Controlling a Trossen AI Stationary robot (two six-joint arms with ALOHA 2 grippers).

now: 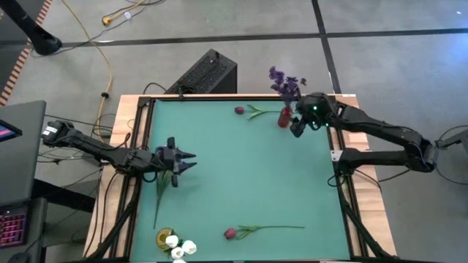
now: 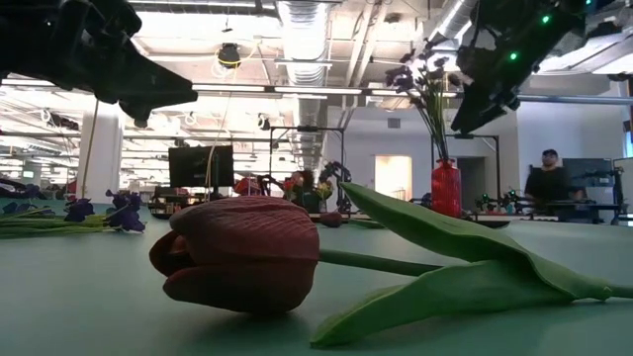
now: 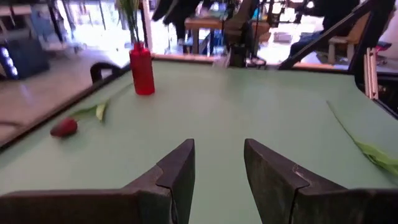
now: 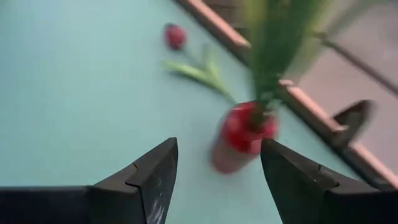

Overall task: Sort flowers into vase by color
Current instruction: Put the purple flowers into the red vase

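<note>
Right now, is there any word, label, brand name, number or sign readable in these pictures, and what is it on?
None can be read.
Red vase: plain, no label in any view.
Green table mat: no print.
Left gripper and right gripper: no readable markings; only green lights on the right arm.
Screen at the picture's left edge: lit, but too small to read.
Monitors in the room behind: dark or too blurred to read.
</note>
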